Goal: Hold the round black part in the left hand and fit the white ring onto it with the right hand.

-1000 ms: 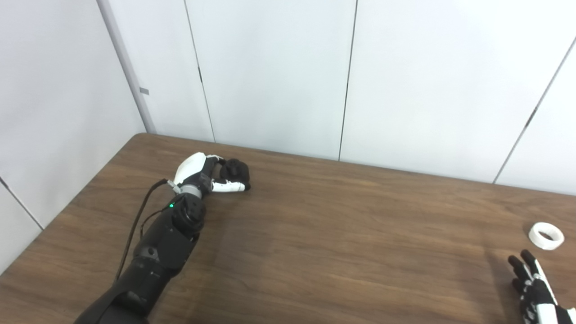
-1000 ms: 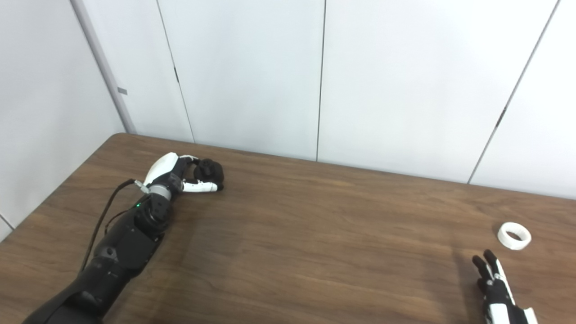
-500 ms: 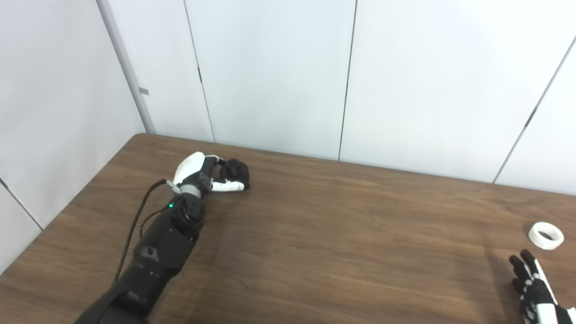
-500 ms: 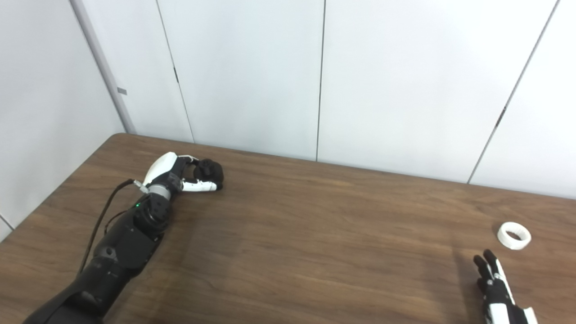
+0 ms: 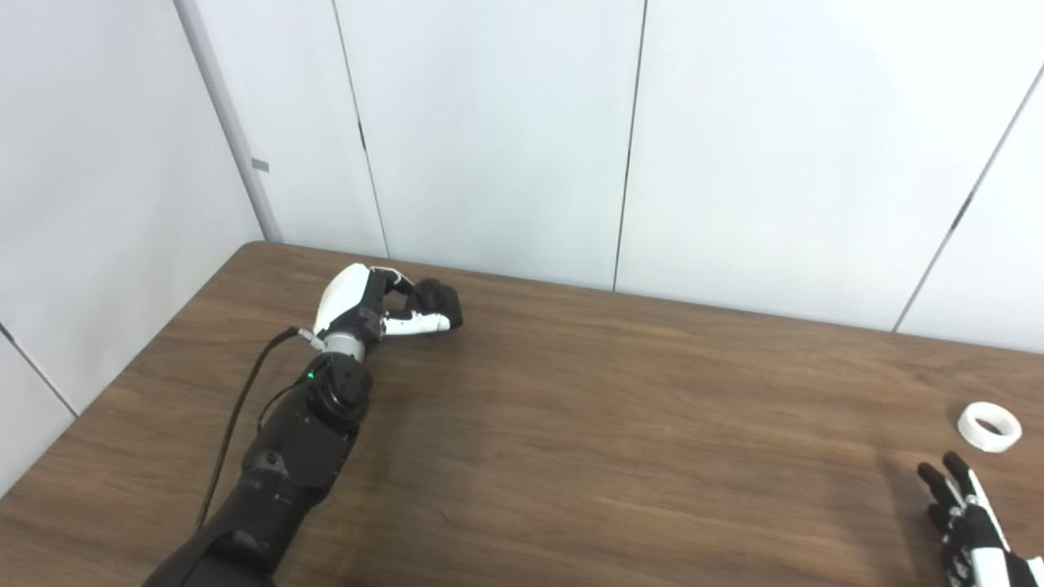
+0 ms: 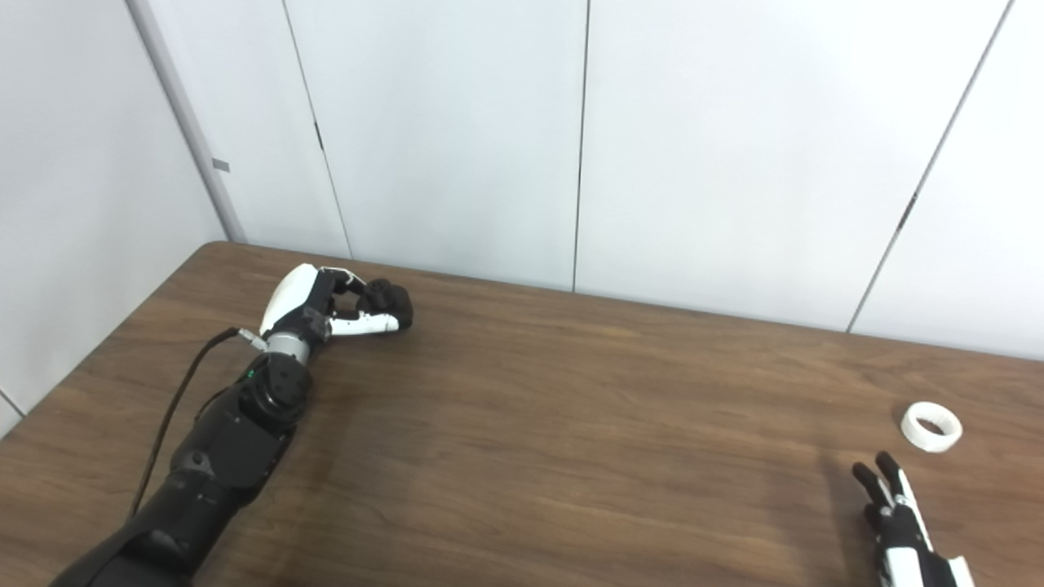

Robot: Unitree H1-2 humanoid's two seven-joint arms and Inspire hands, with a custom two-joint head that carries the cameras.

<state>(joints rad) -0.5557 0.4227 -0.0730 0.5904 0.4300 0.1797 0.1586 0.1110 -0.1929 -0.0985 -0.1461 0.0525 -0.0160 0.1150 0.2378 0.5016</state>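
Note:
My left hand (image 5: pixel 375 306) is at the far left of the wooden table (image 5: pixel 612 424), its fingers and thumb closed around the round black part (image 5: pixel 439 298), which looks lifted a little off the wood. The white ring (image 5: pixel 989 427) lies flat near the right edge of the table. My right hand (image 5: pixel 966 522) is low at the bottom right corner, just in front of the ring and apart from it. Its fingers are spread and hold nothing. In the right eye view the ring (image 6: pixel 931 426) and right hand (image 6: pixel 897 522) stand the same way.
White wall panels (image 5: pixel 506 130) rise right behind the table's far edge. A black cable (image 5: pixel 236 416) runs along my left forearm. Bare wood stretches between the two hands.
My left hand has risen and tilted a little with the black part in it, shifting slightly right. The right hand and the ring have barely moved.

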